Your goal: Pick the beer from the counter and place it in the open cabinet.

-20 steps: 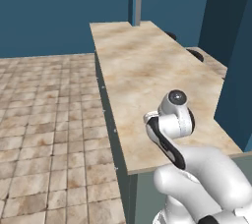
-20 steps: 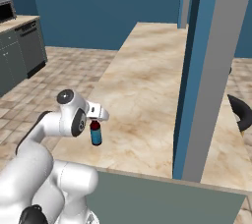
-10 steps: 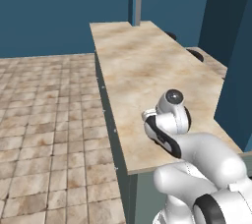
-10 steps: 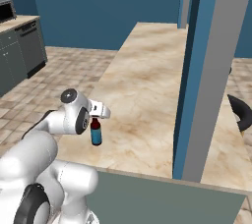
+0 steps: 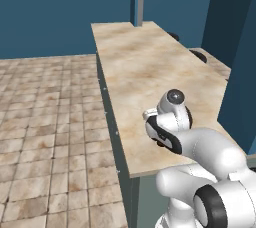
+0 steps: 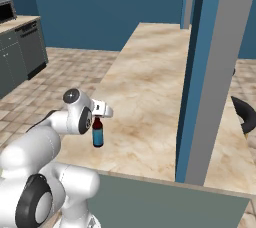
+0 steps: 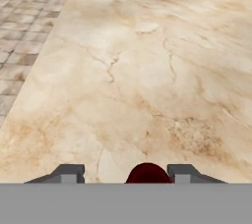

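Observation:
The beer [image 6: 97, 135], a small dark brown bottle with a blue label and a dark red cap, stands upright on the beige marble counter [image 6: 150, 72] near its front left corner. My gripper [image 6: 98, 116] is down over the bottle's top. In the hand view the red cap [image 7: 147, 173] sits between the two fingertips [image 7: 69, 172] of my gripper [image 7: 127, 173]. The right tip is close to the cap, and a gap is left on the other side. In the left base view my arm hides the bottle on the counter [image 5: 140, 62]. The cabinet's shelf recess is out of view.
A tall blue-grey upright panel [image 6: 205, 72] stands over the counter's right side, well to the right of the bottle. A black curved seat-like shape lies beyond it, with another dark round shape [image 6: 245, 114] there. Low cabinets with a black box [image 6: 7, 11] line the far left, across tiled floor [image 5: 50, 122].
My hand has risen slightly over the bottle and the fingers are still wide open. The bottle has not moved.

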